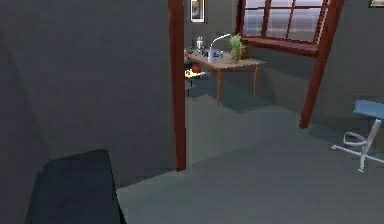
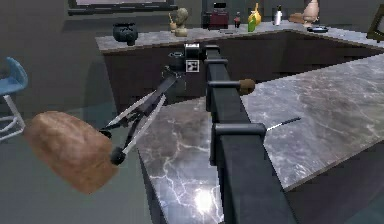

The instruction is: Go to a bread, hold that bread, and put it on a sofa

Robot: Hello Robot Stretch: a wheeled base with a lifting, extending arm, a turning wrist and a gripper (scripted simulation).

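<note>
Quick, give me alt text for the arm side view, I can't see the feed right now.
The pincer holds a brown loaf of bread off the edge of a marble counter, above the floor. The dark arm reaches over that counter; a far counter carries a dark pot and bottles.

One loaf of bread point(image 2: 70, 150), one knife point(image 2: 283, 123), one dark pot point(image 2: 125, 33), one small statue point(image 2: 180, 20), one blue chair point(image 1: 372, 108), one window point(image 1: 290, 20), one potted plant point(image 1: 235, 45), one wall picture point(image 1: 197, 10).
</note>
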